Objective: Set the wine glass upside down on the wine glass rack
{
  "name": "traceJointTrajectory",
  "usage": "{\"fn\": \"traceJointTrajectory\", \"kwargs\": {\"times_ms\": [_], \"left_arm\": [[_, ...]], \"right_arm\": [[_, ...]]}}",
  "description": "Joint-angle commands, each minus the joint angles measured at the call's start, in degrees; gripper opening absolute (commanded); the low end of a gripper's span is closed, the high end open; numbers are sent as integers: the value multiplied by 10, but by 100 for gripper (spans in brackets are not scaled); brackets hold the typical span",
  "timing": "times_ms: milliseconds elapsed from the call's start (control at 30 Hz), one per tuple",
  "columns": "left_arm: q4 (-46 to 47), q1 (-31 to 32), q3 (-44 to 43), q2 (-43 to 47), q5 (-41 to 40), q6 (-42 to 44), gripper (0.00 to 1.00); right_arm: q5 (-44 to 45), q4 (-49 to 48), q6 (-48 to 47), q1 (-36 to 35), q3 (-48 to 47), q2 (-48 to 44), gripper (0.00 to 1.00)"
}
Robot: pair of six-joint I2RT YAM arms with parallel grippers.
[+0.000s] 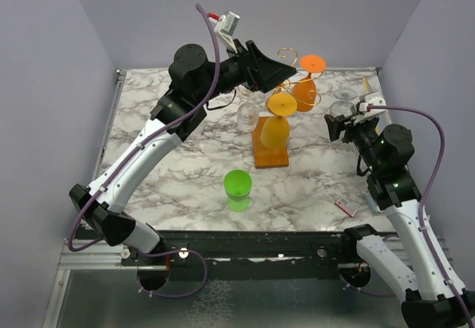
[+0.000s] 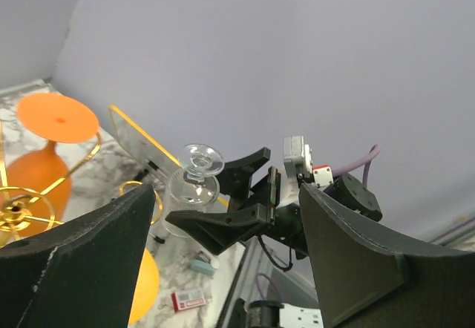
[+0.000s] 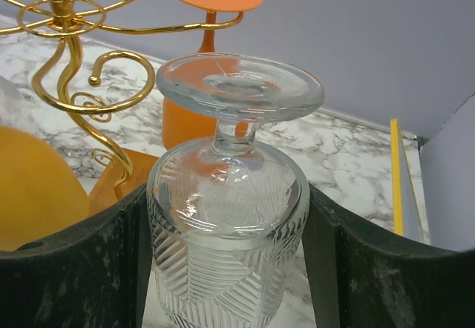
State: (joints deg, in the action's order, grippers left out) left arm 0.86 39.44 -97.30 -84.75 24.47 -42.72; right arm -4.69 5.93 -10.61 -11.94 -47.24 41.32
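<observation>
A clear ribbed wine glass [image 3: 226,224] is upside down, foot on top, with my right gripper [image 3: 226,217] shut on its bowl. In the top view this wine glass [image 1: 343,104] and the right gripper [image 1: 341,120] are right of the wine glass rack [image 1: 286,83], apart from it. The rack's gold spiral arms [image 3: 96,83] stand on a brown wooden base [image 1: 271,153]. An orange and a yellow glass hang on it upside down. My left gripper [image 1: 276,72] hovers open above the rack's left side, and in the left wrist view the left gripper [image 2: 226,194] holds nothing.
A green cup [image 1: 237,185] stands in front of the rack. Another clear glass [image 1: 249,113] is at the rack's left side. A small red and white box [image 1: 345,205] lies near the right arm. A yellow strip [image 3: 395,172] runs along the table's right back edge. Walls close in on three sides.
</observation>
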Motion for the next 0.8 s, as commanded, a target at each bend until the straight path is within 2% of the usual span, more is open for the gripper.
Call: {"fn": "traceJointTrajectory", "kwargs": {"times_ms": [0,400,767], "left_arm": [[-38,-23,-19,8,-28,48,80],[-32,-74,-33,-10,18,43,83],[-54,-83,-30,-15,-6,65,84]], "right_arm": [[23,-132,52,-1,21,25,20],[-67,-357,68,-1,81,111,20],[-152,-368,43,-1,67,150,20]]}}
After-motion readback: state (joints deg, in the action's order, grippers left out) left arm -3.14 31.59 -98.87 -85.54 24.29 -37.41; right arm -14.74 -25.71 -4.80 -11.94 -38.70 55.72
